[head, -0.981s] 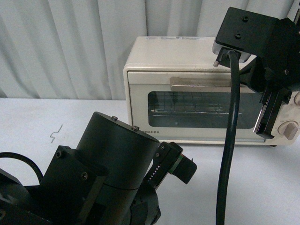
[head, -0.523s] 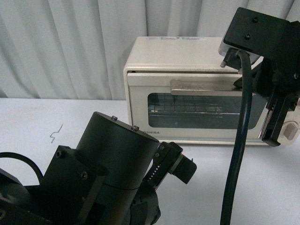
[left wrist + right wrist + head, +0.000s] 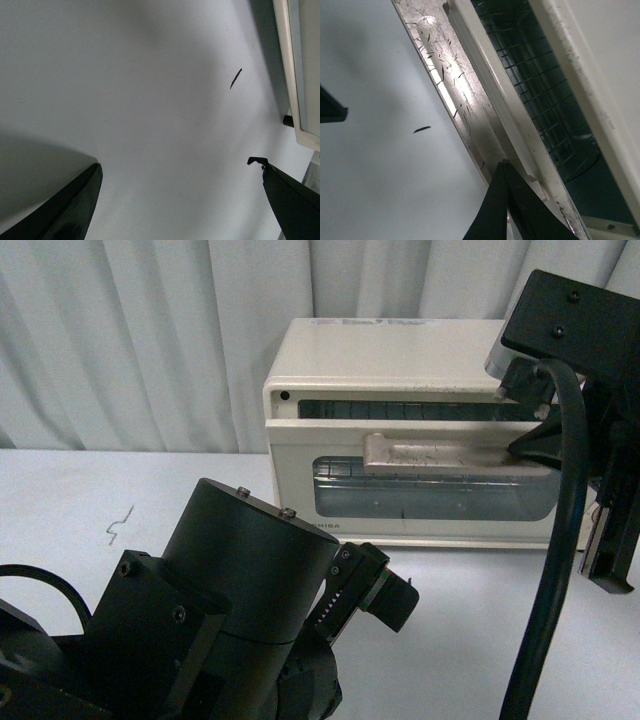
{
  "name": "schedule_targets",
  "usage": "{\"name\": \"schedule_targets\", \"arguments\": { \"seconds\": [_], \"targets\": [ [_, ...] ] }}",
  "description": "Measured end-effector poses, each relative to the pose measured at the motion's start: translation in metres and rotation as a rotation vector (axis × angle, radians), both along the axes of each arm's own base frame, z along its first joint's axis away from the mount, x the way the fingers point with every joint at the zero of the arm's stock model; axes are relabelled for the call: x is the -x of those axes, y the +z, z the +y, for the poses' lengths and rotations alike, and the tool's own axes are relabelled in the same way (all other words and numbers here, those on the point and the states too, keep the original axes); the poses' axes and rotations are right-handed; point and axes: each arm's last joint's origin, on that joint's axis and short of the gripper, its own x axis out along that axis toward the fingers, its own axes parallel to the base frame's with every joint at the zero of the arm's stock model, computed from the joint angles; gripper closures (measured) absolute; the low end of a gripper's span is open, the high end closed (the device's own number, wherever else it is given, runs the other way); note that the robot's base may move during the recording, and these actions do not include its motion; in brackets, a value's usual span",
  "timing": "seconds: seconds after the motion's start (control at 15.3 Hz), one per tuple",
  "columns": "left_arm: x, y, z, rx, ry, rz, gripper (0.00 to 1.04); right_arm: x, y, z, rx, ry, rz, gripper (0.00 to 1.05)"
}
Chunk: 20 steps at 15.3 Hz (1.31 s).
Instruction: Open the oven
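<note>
The cream-white oven stands at the back of the table. Its glass door is tilted forward, and a dark gap shows along its top. My right gripper is shut, its tips pressed on the right end of the metal bar handle. In the right wrist view the shut gripper touches the handle beside the door's frame, with the wire rack behind. My left gripper hangs open over bare table, holding nothing. The right arm hides the knobs.
My left arm fills the near left of the front view. A small dark mark lies on the white table. A pleated curtain hangs behind. The right arm's cable drops in front of the oven.
The door has swung from shut to partly open, its handle coming down and forward. My right gripper moved down and to the right with it. The left arm stayed still.
</note>
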Motion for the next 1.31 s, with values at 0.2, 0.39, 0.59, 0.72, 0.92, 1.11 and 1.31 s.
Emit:
{"name": "schedule_targets", "arguments": {
  "seconds": [0.2,0.39,0.59,0.72,0.92,1.11,1.31],
  "targets": [
    [0.000,0.000,0.000,0.000,0.000,0.000,0.07,0.022,-0.001,-0.004,0.015,0.030,0.122,1.03],
    [0.000,0.000,0.000,0.000,0.000,0.000,0.07,0.031,0.010,-0.015,0.030,0.013,0.157,1.03],
    [0.000,0.000,0.000,0.000,0.001,0.002,0.07,0.034,0.026,-0.023,0.033,0.019,0.148,1.03],
    [0.000,0.000,0.000,0.001,0.000,0.002,0.07,0.032,0.033,-0.026,0.022,0.019,0.110,1.03],
    [0.000,0.000,0.000,0.001,0.000,0.002,0.07,0.026,0.072,-0.033,-0.040,-0.001,-0.068,1.03],
    [0.000,0.000,0.000,0.001,0.000,0.002,0.07,0.028,0.119,-0.042,-0.099,-0.056,-0.256,0.75],
    [0.000,0.000,0.000,0.001,0.000,0.002,0.07,0.027,0.116,-0.042,-0.104,-0.063,-0.235,0.41]
  ]
}}
